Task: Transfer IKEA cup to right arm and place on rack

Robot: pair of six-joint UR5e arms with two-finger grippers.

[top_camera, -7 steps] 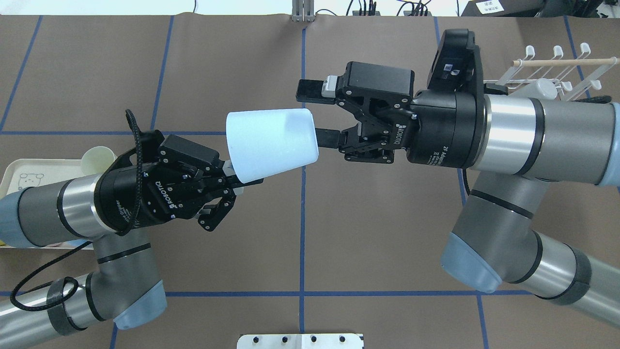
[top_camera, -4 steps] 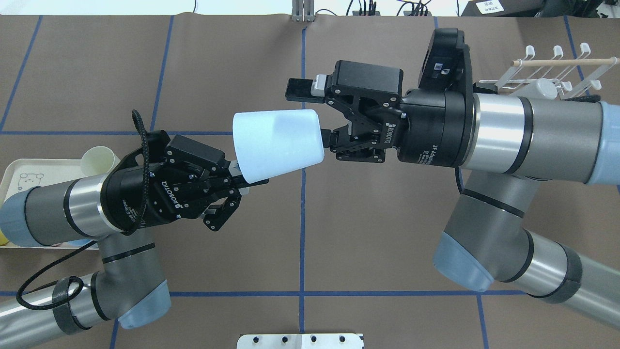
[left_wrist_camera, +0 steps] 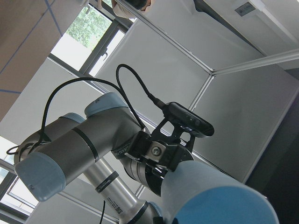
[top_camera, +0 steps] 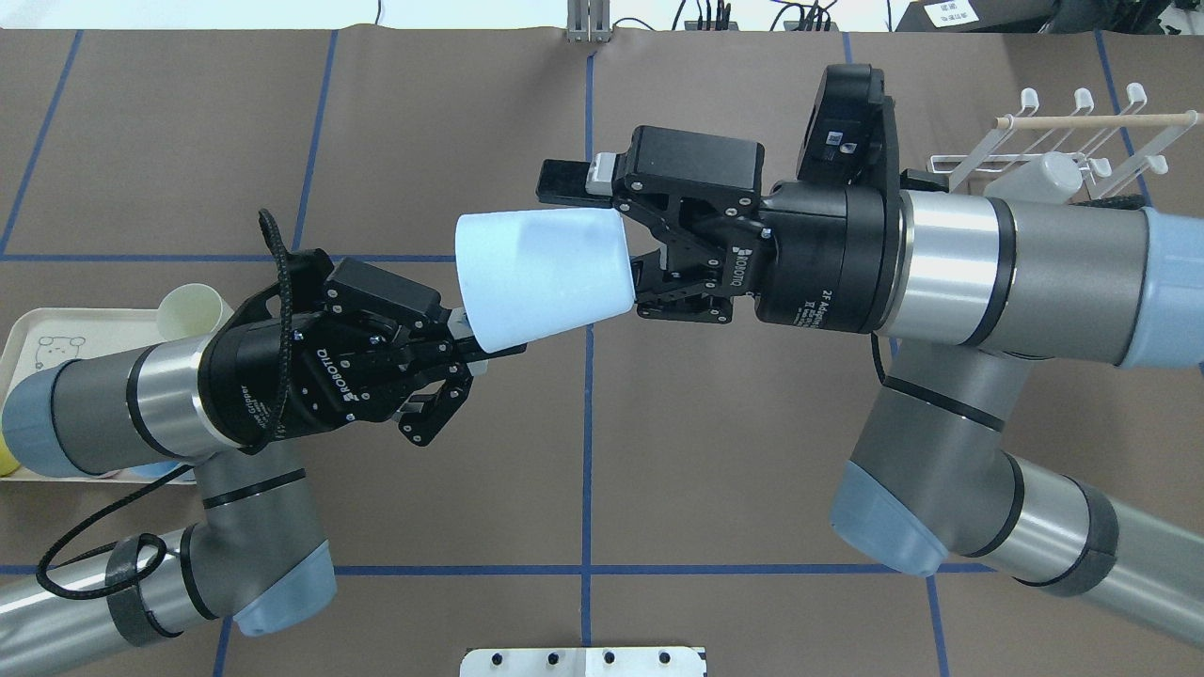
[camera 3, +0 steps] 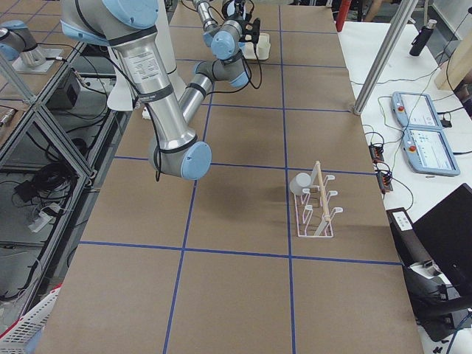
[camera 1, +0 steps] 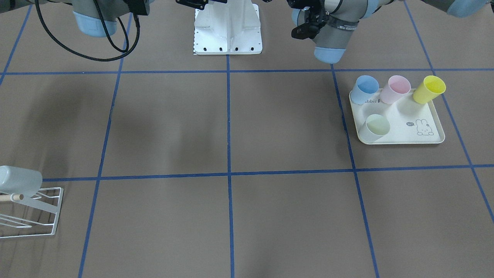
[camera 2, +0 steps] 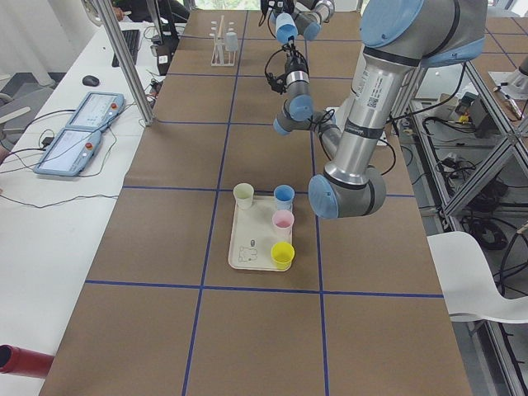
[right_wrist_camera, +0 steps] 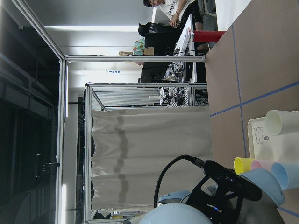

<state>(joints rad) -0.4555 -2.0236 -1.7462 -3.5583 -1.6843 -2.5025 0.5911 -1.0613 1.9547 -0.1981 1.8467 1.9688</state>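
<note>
Pale cup [top_camera: 541, 273] hung rim-gripped in the left pincer [top_camera: 475, 346]; the right pincer [top_camera: 607, 235] stood open around its base.

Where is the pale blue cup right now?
In the overhead view the cup is near centre, rim pinched by the left gripper, base between the fingers of the open right gripper.

Left arm [top_camera: 94, 414]: we see it come in low from the left, wrist angled up toward centre.
Left gripper [top_camera: 478, 350]: fingers pinched on the cup [top_camera: 541, 273] rim.
Right arm [top_camera: 1035, 263]: forearm level, reaching leftward, elbow folded beneath.
Right gripper [top_camera: 593, 230]: we note jaws spread, unclamped, around the cup's narrow end.
</note>
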